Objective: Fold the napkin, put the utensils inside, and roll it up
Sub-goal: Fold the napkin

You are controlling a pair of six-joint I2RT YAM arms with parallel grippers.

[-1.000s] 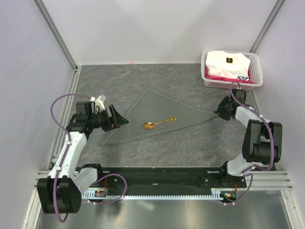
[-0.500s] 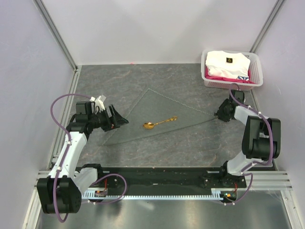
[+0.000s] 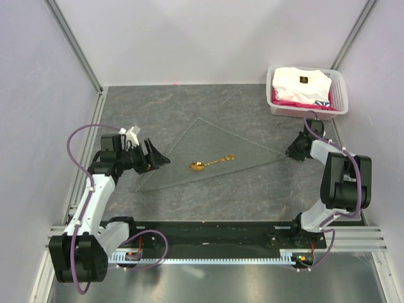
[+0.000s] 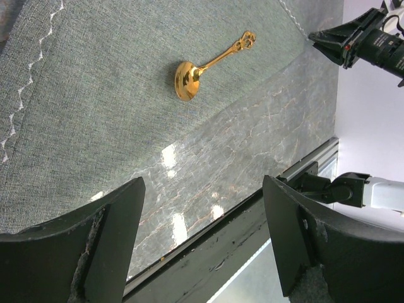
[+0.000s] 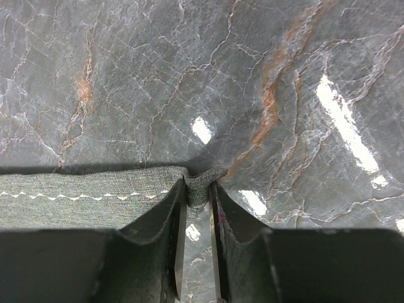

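Seen from above, the grey-green napkin nearly blends into the grey table, so its edges are hard to trace. It lies at mid-frame as a flat triangle. Its right corner is partly hidden between the fingers of the right gripper, which are clamped on it. The gold spoon lies on the cloth near the centre, its long axis slanting, bowl lower left, handle upper right. The left gripper is at the cloth's left, fingers wide apart, holding nothing.
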